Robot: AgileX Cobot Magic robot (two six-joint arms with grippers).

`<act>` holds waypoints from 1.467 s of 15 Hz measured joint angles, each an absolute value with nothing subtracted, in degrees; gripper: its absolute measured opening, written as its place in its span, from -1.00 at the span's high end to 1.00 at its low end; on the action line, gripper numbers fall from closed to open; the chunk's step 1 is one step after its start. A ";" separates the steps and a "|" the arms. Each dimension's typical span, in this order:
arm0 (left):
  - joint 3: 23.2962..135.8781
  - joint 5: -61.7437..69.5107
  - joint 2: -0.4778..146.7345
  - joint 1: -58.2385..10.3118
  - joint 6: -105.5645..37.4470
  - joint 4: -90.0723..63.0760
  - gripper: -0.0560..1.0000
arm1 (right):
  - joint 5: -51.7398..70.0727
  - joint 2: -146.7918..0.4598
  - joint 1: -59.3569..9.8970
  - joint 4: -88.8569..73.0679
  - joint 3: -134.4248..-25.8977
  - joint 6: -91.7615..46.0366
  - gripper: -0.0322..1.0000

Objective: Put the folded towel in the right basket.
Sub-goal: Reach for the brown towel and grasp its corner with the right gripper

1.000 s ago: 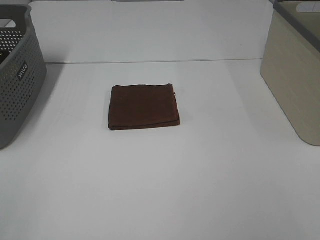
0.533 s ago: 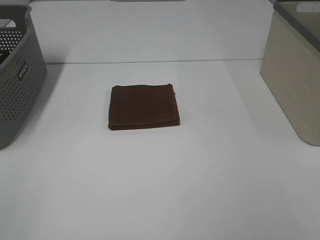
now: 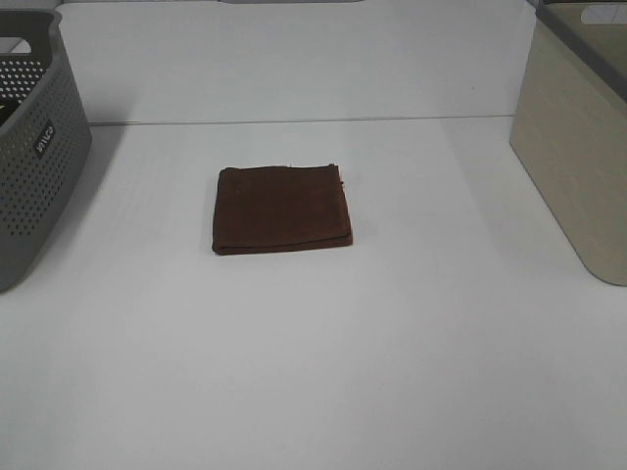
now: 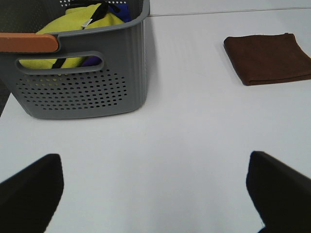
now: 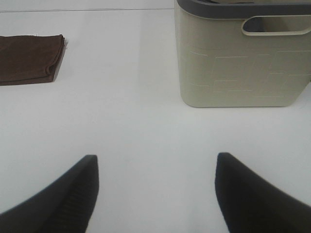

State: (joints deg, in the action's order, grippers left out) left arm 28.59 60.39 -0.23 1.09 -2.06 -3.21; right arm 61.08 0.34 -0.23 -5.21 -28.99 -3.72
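Observation:
A folded dark brown towel (image 3: 282,209) lies flat on the white table (image 3: 323,362) near its middle. It also shows in the left wrist view (image 4: 268,57) and the right wrist view (image 5: 29,58). The right basket (image 3: 580,127) is beige with a grey rim and stands at the table's right edge; it also shows in the right wrist view (image 5: 243,53). My left gripper (image 4: 155,187) is open and empty, well short of the towel. My right gripper (image 5: 155,187) is open and empty, near the beige basket. Neither arm shows in the exterior high view.
A grey perforated basket (image 3: 34,137) stands at the table's left edge; the left wrist view (image 4: 82,63) shows yellow and dark cloth inside it. The table's far edge runs behind the towel.

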 joint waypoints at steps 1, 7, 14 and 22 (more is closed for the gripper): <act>28.59 60.39 -0.23 1.09 -2.06 -3.21 -0.94 | 61.08 0.34 -0.23 -5.21 -28.99 -3.72 -0.33; 28.59 60.39 -0.23 1.09 -2.06 -3.21 -0.94 | 61.08 0.34 -0.23 -5.21 -28.99 -3.72 -0.33; 28.59 60.39 -0.23 1.09 -2.06 -3.21 -0.94 | 60.96 0.34 -0.23 -5.21 -28.99 -3.72 -0.33; 28.59 60.39 -0.23 1.09 -2.06 -3.21 -0.94 | 42.17 -30.37 -0.23 -6.82 -41.65 -3.78 -0.33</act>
State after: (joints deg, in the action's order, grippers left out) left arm 28.59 60.39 -0.23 1.09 -2.06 -3.21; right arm 42.17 -30.37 -0.23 -6.82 -41.65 -3.78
